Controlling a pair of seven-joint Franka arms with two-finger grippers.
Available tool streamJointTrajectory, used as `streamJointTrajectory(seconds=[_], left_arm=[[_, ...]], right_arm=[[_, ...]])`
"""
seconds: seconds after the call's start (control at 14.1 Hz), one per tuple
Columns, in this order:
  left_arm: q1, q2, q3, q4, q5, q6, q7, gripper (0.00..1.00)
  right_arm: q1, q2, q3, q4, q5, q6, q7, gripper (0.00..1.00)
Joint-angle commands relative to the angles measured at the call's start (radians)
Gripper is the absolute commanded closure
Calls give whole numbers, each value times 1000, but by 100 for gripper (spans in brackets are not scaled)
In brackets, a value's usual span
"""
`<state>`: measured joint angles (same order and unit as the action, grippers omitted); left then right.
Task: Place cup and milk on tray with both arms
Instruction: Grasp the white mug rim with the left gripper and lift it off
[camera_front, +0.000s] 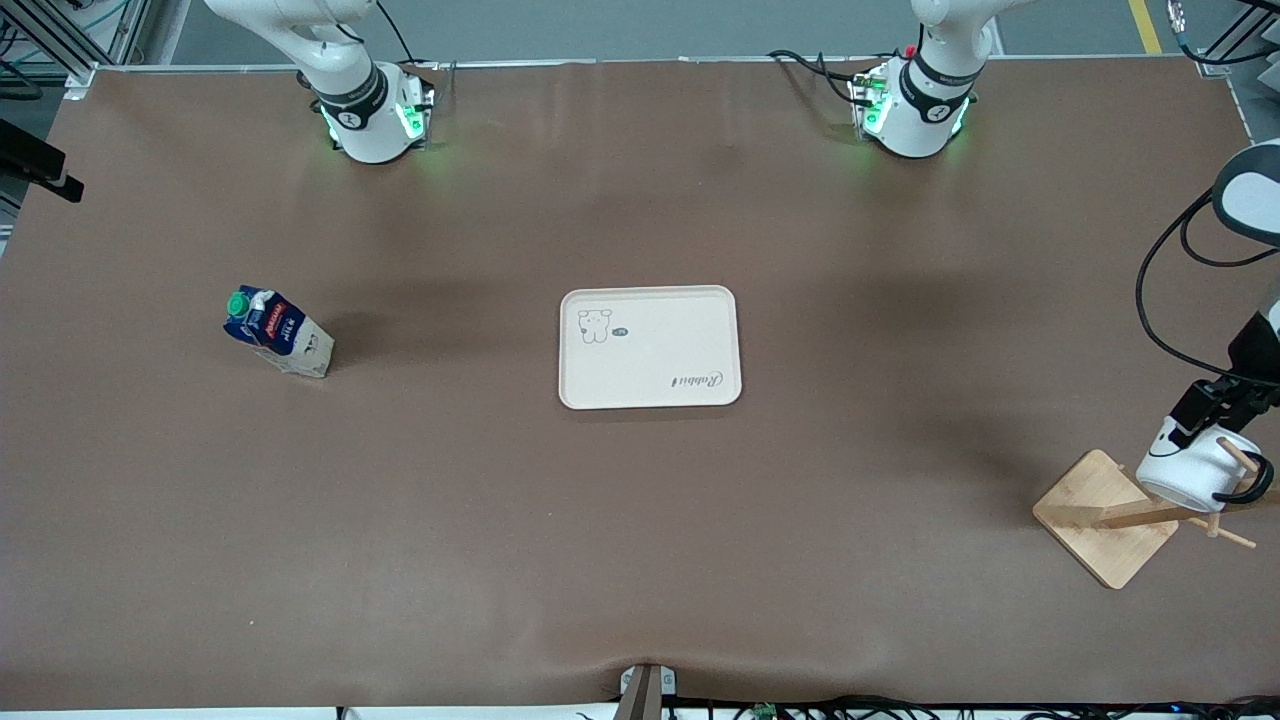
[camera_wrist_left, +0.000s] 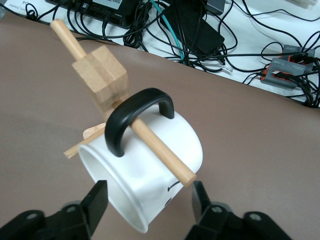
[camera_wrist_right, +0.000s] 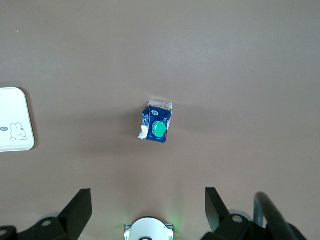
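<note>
The white cup (camera_front: 1180, 482) with a black handle (camera_wrist_left: 135, 117) hangs tilted on a peg of the wooden rack (camera_front: 1100, 515) at the left arm's end of the table, near the front camera. My left gripper (camera_front: 1192, 442) is open, with one finger (camera_wrist_left: 95, 202) on each side of the cup (camera_wrist_left: 150, 180) and small gaps showing. The milk (camera_front: 280, 332) stands on the table at the right arm's end. My right gripper (camera_wrist_right: 147, 207) is open and empty, high over the table with the milk (camera_wrist_right: 157, 129) below it. The cream tray (camera_front: 650, 375) lies bare mid-table.
The rack's peg (camera_wrist_left: 160, 147) runs through the cup's handle, and its square base sits on the brown table. The table edge, with cables past it, lies close to the rack. A corner of the tray (camera_wrist_right: 12, 115) shows in the right wrist view.
</note>
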<state>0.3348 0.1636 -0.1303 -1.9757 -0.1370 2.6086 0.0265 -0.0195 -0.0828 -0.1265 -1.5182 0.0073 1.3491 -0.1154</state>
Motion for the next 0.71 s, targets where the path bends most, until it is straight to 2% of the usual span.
streamJointTrajectory(seconds=[0.0,0.36,0.57,0.64], left_arm=[[-3,13,-12,12,-21,21,20,57],[-5,7,-31,12,-18,27,56,100],[-4,-25,-58,6,-16,10,58,100],[-2,-47,-68,5,-16,-31,58,100]], right_arm=[[-20,-3,11,-2,-4,-5,3,0],[-20,-3,11,-2,-4,-7,3,0],[-20,-3,10,-2,-4,-7,3,0],[-25,-2,11,-2,-4,-7,3,0]])
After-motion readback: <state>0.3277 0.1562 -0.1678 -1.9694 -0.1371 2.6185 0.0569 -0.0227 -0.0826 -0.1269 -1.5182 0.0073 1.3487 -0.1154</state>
